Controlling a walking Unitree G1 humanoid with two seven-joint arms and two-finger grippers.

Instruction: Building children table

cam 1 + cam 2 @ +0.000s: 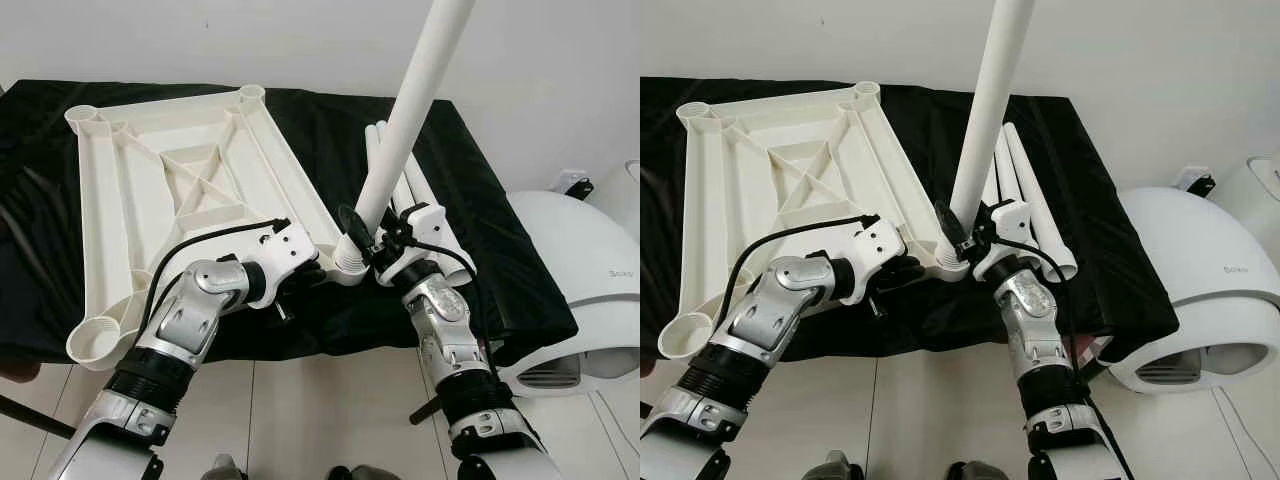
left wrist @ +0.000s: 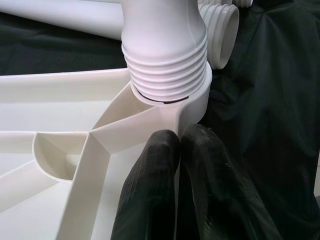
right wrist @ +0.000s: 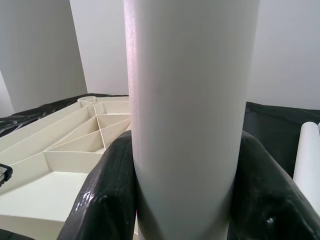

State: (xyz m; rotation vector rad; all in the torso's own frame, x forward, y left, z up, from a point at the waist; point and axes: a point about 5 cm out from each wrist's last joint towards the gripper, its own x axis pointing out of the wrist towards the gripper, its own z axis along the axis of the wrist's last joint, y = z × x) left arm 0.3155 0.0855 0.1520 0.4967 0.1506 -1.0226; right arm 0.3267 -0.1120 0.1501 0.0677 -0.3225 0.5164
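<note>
With my right gripper (image 1: 975, 243) clamped around the upright white table leg (image 1: 985, 120) at centre frame and my left gripper (image 1: 300, 275) pinched on the upturned tabletop's (image 1: 170, 190) corner socket (image 2: 192, 102), any tilt risks cross-threading.

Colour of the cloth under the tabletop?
Black; the cloth under the white tabletop shows best in the left eye view.

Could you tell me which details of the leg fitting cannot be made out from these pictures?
- Upright leg: its top is cut off by the upper edge of both eye views.
- Corner socket: thread depth hidden inside the socket, left wrist view.
- Left gripper: what its closed fingers pinch is hidden behind them.
- Spare legs: partly covered by the right gripper.
</note>
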